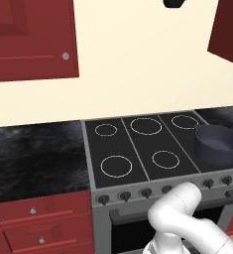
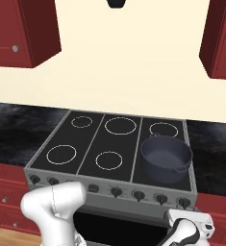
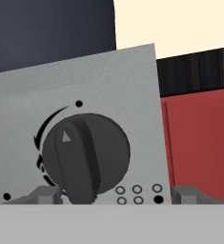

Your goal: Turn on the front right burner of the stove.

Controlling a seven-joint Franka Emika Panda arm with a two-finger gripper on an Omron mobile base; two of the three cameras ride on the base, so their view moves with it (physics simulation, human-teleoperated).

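Observation:
The stove [image 1: 138,149] [image 2: 109,144] is a grey range with a black glass top marked by white rings and a row of dark knobs along its front. In the hand view a round dark knob [image 3: 85,155] on the grey front panel sits close ahead, its raised grip nearly upright and its small triangle tilted slightly left of a black dot above. My gripper [image 3: 116,195] is open, one fingertip [image 3: 44,194] left of the knob and the other far to the right. In the right base view my hand [image 2: 191,226] hangs just below the rightmost knob [image 2: 183,202].
A dark blue-grey pot [image 1: 218,144] [image 2: 166,156] stands on the right side of the cooktop, over the front right area. Dark red drawers [image 1: 33,218] and a red cabinet front [image 3: 199,143] flank the range. Black stone counter [image 1: 33,158] runs on both sides.

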